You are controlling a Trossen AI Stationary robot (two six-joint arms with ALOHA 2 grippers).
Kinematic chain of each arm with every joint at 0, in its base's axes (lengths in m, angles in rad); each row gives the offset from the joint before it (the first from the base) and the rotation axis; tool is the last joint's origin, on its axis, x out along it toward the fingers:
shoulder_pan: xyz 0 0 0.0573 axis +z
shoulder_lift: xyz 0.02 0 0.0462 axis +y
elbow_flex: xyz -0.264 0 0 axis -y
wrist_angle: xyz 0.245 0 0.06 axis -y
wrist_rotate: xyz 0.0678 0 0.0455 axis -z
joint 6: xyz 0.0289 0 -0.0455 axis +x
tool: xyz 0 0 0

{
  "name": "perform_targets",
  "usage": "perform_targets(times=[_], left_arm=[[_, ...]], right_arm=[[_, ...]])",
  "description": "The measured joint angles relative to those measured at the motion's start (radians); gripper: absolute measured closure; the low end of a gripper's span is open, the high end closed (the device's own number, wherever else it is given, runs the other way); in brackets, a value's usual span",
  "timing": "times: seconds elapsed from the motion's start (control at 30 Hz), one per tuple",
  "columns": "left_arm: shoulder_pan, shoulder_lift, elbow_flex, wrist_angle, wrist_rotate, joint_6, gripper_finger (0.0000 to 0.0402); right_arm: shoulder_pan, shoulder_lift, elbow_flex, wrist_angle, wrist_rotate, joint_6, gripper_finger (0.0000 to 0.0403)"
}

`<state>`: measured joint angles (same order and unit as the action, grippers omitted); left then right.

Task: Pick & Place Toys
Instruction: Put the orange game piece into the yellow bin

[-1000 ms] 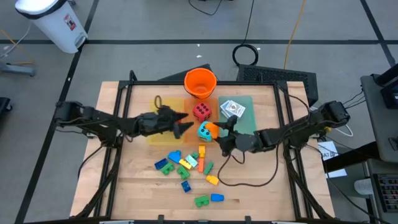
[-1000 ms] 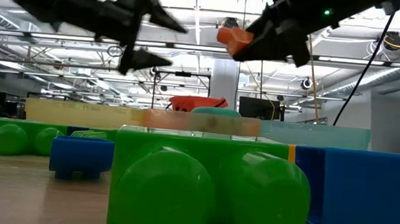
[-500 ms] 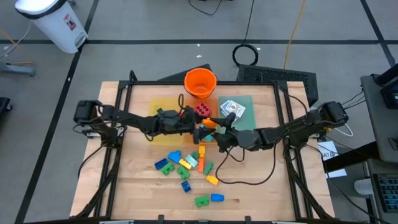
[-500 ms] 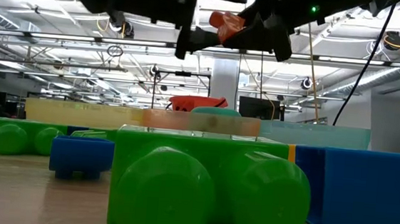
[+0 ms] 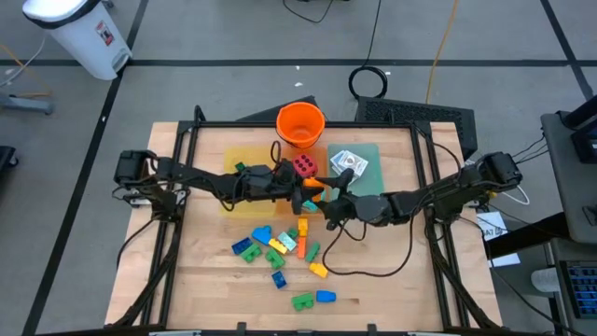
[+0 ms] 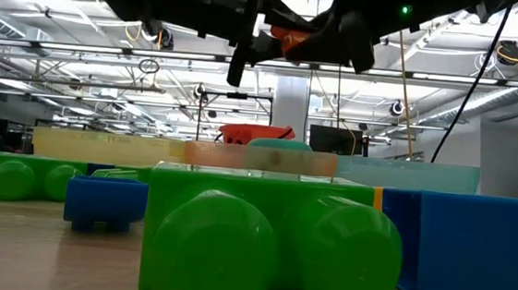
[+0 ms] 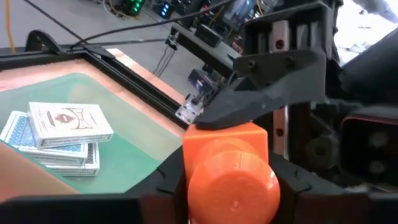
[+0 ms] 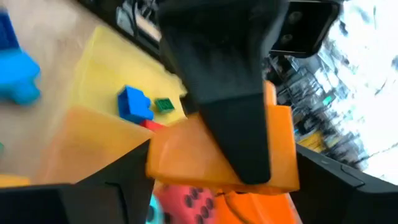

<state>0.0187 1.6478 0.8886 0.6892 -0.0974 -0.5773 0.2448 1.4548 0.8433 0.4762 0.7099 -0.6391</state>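
An orange brick [image 5: 314, 190] hangs in the air over the table's middle, between my two grippers. My left gripper [image 5: 301, 191] reaches it from the table's left and is shut on it. My right gripper [image 5: 324, 198] comes from the right and is part open around the same brick [image 6: 290, 42]. A red die [image 5: 303, 166] sits just beyond them, and the teal die is mostly hidden beneath the grippers. Card packs [image 7: 59, 134] lie on the green tray [image 5: 368, 177]. Loose bricks [image 5: 280, 247] lie scattered nearer the front. My left gripper pinches the orange brick's two side faces [image 7: 189, 162] between its fingers, coming level from the table's left. The brick's round stud [image 7: 233, 186] faces back toward the wrist. The brick is lifted clear of the table. My right gripper is part open about the same brick's other pair of faces, coming level from the table's right. One finger [image 7: 267, 99] lies flat on the brick's upper face [image 7: 249, 129]. In its own wrist view its fingers flank the brick's ends [image 8: 163, 155], crosswise to my left gripper's fingers.
An orange bucket [image 5: 300, 124] stands at the far middle. A yellow tray [image 5: 244, 166] with a blue and a green brick lies under my left arm. A green brick [image 5: 302, 301] and a blue one [image 5: 325, 297] sit near the front edge.
My left gripper has gone toward the table's right, up to the orange brick held by my right gripper, and has shut on it. My right gripper has kept the brick in the air and shifted slightly toward the left.
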Motion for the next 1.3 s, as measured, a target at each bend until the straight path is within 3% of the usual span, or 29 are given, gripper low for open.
perform_targets(times=[0.1,0.23,0.47,0.67,1.0,1.13,1.3], left_arm=[[0.020,-0.014,0.000,-0.028,0.045,0.023,0.0269],[0.051,-0.086,-0.001,-0.117,0.040,0.050,0.0269],[0.068,-0.251,-0.094,-0.302,-0.145,0.070,0.0269],[0.065,-0.339,-0.291,-0.294,-0.253,-0.068,0.0269],[-0.028,-0.341,-0.503,-0.291,-0.333,-0.358,0.0269],[-0.067,-0.341,-0.515,-0.291,-0.389,-0.377,0.0269],[-0.071,-0.337,-0.515,-0.322,-0.370,-0.392,0.0256]], right_arm=[[0.019,-0.010,0.000,-0.015,0.018,0.123,0.0100],[0.063,-0.074,0.001,-0.139,0.124,0.241,0.0085],[0.147,-0.226,0.001,-0.536,0.202,0.571,0.0093],[0.186,-0.292,0.001,-0.744,0.202,0.751,0.0113],[0.169,-0.307,-0.089,-0.668,0.203,0.748,0.0135],[0.167,-0.307,-0.115,-0.620,0.202,0.729,0.0138],[0.167,-0.307,-0.126,-0.607,0.202,0.731,0.0138]])
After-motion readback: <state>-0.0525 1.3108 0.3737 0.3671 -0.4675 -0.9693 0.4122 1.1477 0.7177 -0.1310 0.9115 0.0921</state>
